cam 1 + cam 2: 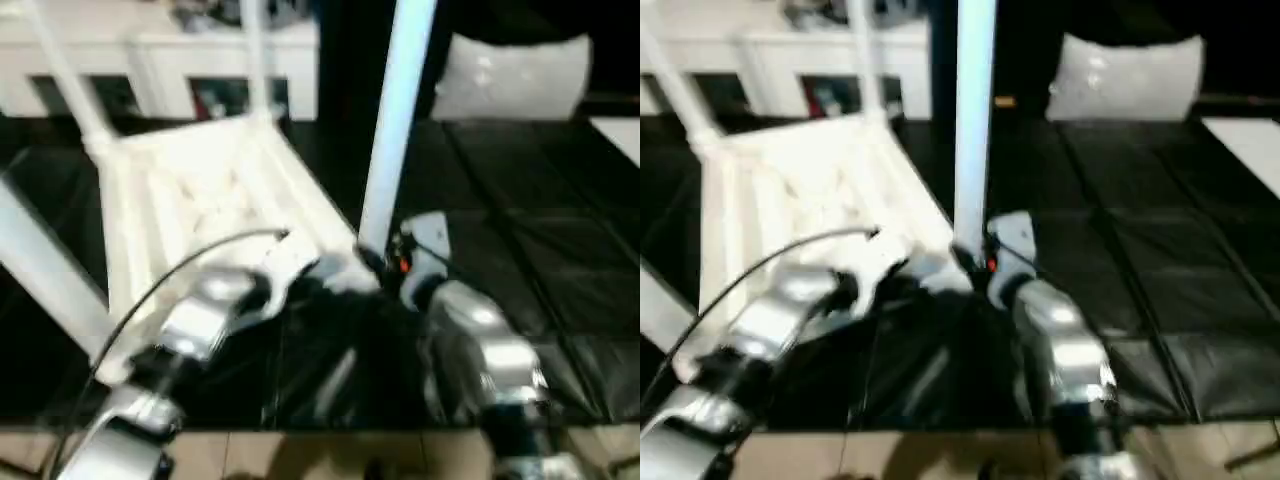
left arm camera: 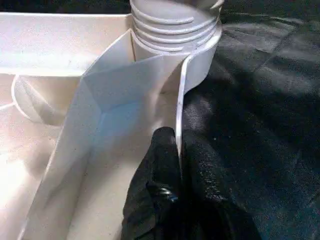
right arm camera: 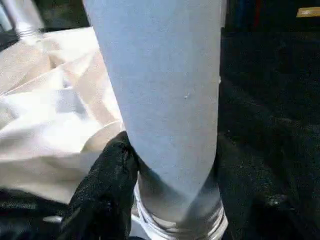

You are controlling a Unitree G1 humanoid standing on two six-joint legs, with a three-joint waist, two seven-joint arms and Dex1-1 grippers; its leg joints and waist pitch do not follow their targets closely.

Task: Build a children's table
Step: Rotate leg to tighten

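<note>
Tabletop (image 1: 215, 195) upturned on black mat (image 1: 520, 260), ribbed underside up; left gripper (image 2: 172, 150) pinched on its thin rim; right gripper (image 3: 170, 190) half-open around smooth tapered leg (image 1: 395, 130) at threaded corner socket (image 2: 172, 30)

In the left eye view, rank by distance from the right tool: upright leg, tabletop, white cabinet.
1. Upright leg: gripped in the right tool.
2. Tabletop: just left, upside down on the black mat.
3. White cabinet: far back left.
</note>
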